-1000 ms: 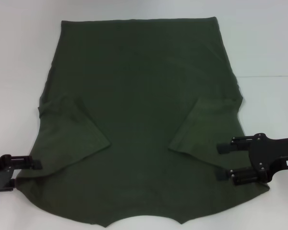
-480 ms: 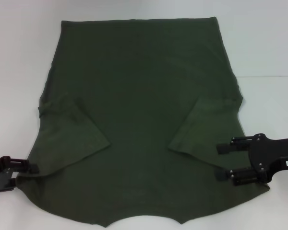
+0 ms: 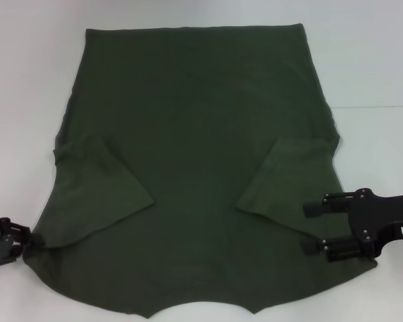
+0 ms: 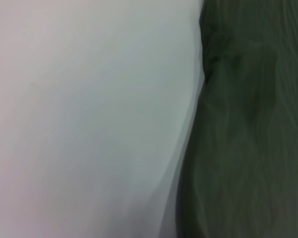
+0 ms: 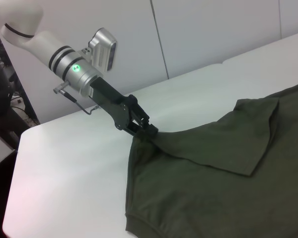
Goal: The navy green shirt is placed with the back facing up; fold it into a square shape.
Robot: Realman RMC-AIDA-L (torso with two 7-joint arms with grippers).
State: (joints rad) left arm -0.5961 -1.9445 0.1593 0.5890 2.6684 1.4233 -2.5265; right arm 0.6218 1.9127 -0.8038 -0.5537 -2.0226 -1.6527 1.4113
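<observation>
The navy green shirt (image 3: 195,168) lies spread flat across the white table (image 3: 369,60), filling most of the middle of the head view, its straight hem toward twelve o'clock and its curved neckline at six o'clock at the near edge. Both short sleeves are folded inward over the body, one at about eight o'clock, the other at about four o'clock. The left gripper (image 3: 28,239) sits at eight o'clock, right at the shirt's outer edge near the shoulder; from the right wrist view its fingers are pinched together on the cloth there (image 5: 148,131), the fabric drawn up into a small peak at the tips. The right gripper (image 3: 313,228) rests at four o'clock over the folded sleeve, its two fingers spread apart with cloth showing between them. The left wrist view shows only the shirt's edge (image 4: 243,139) against the bare tabletop (image 4: 89,119).
</observation>
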